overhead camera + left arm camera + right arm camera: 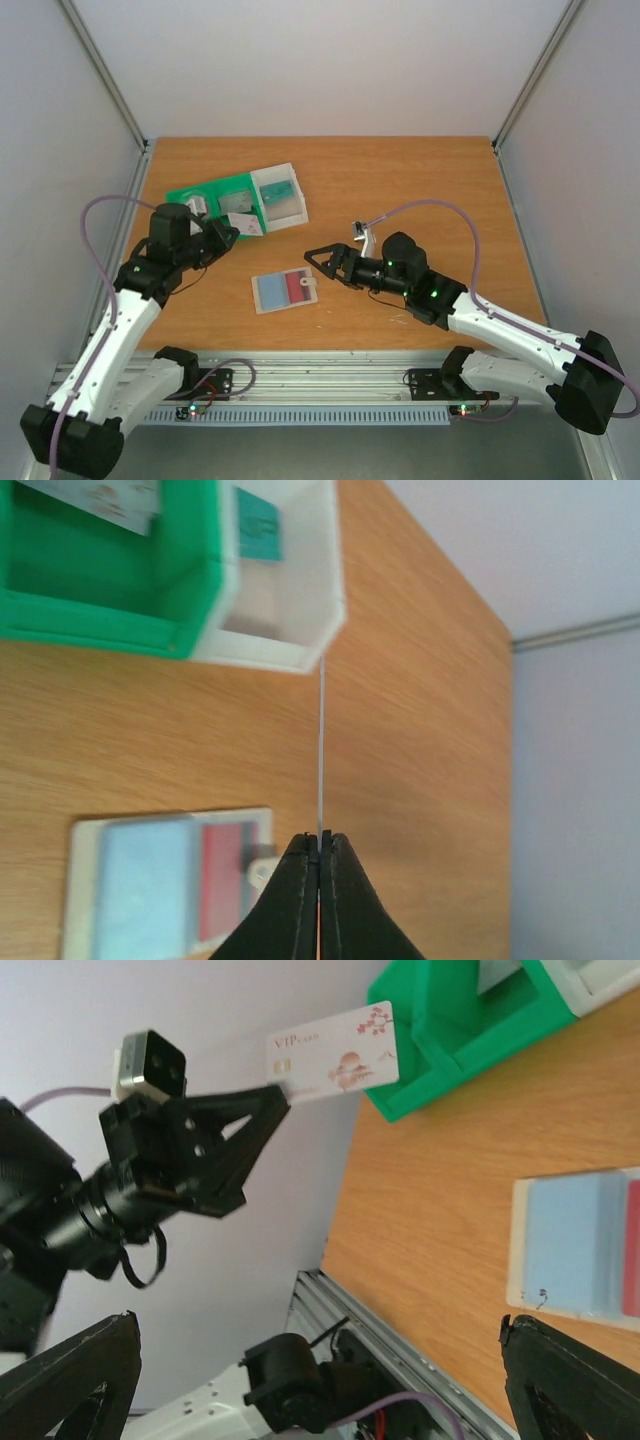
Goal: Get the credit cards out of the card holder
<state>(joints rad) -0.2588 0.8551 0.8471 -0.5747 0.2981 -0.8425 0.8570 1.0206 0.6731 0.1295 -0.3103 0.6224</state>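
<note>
From above, my left gripper [228,237] pinches a white card [249,228] up-left of the holder [272,292], which has a red card [297,288] inside; my right gripper [318,262] gapes empty just right of it. Left wrist: jaws shut on the card's edge. Right wrist: card aloft, left of the holder.

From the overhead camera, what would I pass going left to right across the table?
left gripper, pinching a white card → card holder → right gripper, jaws wide apart. The green-and-white tray overlaps the first two, so it is left out.
</note>
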